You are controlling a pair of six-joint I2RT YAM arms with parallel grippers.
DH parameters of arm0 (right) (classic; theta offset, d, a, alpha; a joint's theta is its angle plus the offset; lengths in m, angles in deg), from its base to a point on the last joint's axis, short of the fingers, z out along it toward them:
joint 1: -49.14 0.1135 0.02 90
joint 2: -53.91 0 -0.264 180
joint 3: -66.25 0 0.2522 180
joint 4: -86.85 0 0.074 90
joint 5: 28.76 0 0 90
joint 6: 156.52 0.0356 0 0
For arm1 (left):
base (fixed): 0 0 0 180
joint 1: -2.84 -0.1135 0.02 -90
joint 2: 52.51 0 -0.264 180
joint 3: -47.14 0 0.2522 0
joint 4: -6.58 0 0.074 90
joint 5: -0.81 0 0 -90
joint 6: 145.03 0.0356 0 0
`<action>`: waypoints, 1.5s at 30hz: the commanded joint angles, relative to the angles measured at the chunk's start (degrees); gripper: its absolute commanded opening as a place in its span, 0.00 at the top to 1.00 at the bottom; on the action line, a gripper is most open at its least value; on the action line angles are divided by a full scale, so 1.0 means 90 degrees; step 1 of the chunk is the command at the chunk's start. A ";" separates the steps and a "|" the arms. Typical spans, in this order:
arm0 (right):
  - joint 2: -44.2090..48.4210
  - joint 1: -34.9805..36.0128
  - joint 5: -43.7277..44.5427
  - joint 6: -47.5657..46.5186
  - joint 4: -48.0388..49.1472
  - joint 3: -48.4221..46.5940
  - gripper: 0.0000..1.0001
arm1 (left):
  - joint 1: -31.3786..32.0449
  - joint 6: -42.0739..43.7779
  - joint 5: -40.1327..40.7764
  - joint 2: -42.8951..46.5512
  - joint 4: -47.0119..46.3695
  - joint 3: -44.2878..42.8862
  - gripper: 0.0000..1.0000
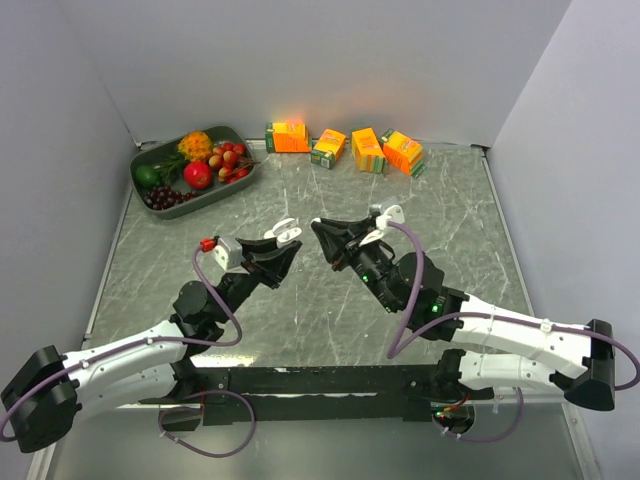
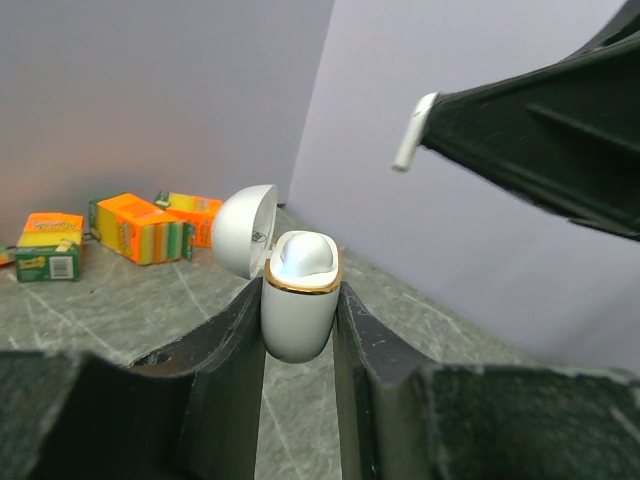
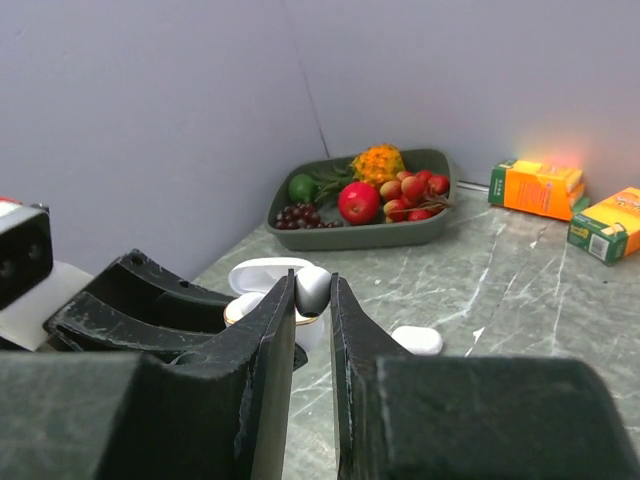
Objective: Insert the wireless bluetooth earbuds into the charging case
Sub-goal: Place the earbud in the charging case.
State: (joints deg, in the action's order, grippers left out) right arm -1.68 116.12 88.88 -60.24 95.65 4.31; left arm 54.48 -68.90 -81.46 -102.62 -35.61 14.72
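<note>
Jaws full on both sides; no earbud going into the case yet.

My left gripper point(image 2: 300, 295) is clamped on the glossy white, gold-rimmed oval charging case point(image 2: 298, 325), held upright with its domed lid point(image 2: 243, 228) tipped back. My right gripper point(image 3: 312, 300) pinches a tiny white plastic earbud point(image 3: 313, 288) at the very fingertips, and in the left wrist view its stem pokes out past them. That view puts the bud higher than the case mouth and off to one side, near but apart. Judgement: both pickups are done and insertion is left. I cannot tell whether a bud already sits in the well. A small white rounded piece point(image 3: 417, 340) lies on the grey marbled table point(image 3: 500, 300) just beyond, possibly the second bud. Farther out are orange juice cartons point(image 3: 535, 188) and a green tray of fruit point(image 3: 380, 237).
</note>
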 commanded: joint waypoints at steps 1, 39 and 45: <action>-0.0151 0.0048 -0.0268 0.0024 0.0461 0.0012 1.00 | -0.0015 -0.0236 -0.0565 -0.0096 -0.0727 -0.0046 0.99; -0.0249 0.0048 -0.0366 0.0249 0.0227 0.0188 1.00 | -0.0034 -0.0363 -0.0878 -0.0321 -0.1011 -0.0164 0.99; -0.0239 0.0048 -0.0327 0.0259 0.0178 0.0246 1.00 | -0.0025 -0.0373 -0.0878 -0.0282 -0.1001 -0.0154 0.99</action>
State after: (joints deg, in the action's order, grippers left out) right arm -4.56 116.14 85.47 -58.47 95.96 6.02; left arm 54.39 -71.26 -88.37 -105.61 -40.31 14.72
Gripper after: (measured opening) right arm 0.232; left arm 0.329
